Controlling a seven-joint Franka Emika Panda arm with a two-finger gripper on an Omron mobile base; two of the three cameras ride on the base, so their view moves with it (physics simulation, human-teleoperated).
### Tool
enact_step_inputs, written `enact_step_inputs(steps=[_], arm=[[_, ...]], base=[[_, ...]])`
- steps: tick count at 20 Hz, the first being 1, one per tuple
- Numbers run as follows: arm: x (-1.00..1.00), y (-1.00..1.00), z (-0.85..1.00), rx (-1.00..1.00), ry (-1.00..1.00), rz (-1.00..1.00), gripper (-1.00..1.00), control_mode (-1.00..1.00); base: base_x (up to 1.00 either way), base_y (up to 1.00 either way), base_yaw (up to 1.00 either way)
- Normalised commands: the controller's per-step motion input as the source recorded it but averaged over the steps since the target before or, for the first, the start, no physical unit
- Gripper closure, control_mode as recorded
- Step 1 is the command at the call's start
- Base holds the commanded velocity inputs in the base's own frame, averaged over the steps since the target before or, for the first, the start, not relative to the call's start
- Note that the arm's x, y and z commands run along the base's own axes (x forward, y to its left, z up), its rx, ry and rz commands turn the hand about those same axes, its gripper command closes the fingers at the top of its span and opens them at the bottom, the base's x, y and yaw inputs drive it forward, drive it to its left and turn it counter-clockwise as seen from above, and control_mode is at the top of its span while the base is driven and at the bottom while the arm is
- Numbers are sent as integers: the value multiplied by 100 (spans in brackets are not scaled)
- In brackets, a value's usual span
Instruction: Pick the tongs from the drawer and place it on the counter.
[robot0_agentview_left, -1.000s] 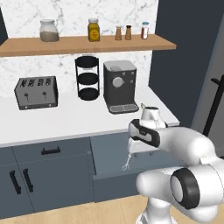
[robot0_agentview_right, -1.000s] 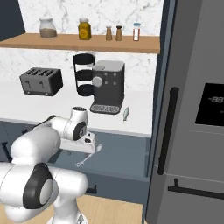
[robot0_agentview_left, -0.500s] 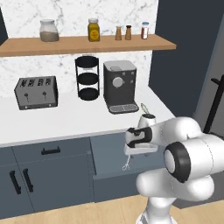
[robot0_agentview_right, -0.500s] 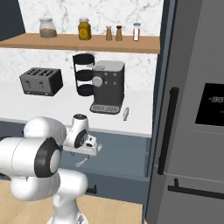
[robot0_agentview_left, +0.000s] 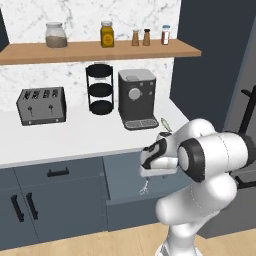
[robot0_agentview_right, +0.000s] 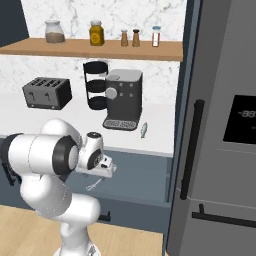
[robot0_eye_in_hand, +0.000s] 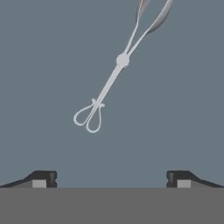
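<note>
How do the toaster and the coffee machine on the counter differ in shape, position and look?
The toaster is low and wide, while the coffee machine is tall and upright. The toaster stands toward the left of the counter; the coffee machine stands toward the right, beyond the black tiered rack. The toaster has slots on top; the coffee machine has a round dial on its front. Both are dark grey and stand against the marble wall.

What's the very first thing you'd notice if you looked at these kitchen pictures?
The big white robot arm bending down over the open drawer below the counter. Its hand hangs open above thin silvery tongs lying on the drawer's blue-grey floor, not touching them. Behind it, a black coffee machine and a toaster stand on the counter.
</note>
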Motion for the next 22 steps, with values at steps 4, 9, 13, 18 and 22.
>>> enact_step_inputs(steps=[4, 9, 13, 18, 22], arm=[[10, 0, -25, 0, -12, -2, -100, -100], [32, 3, 0, 0, -2, -4, -100, -100], [35, 12, -3, 0, 0, -3, -100, -100], [30, 12, -35, 0, 0, -3, -100, -100], [18, 0, -52, 0, -5, -2, -100, -100]], base=[[0, 0, 0], [0, 0, 0], [0, 0, 0], [0, 0, 0], [0, 0, 0]])
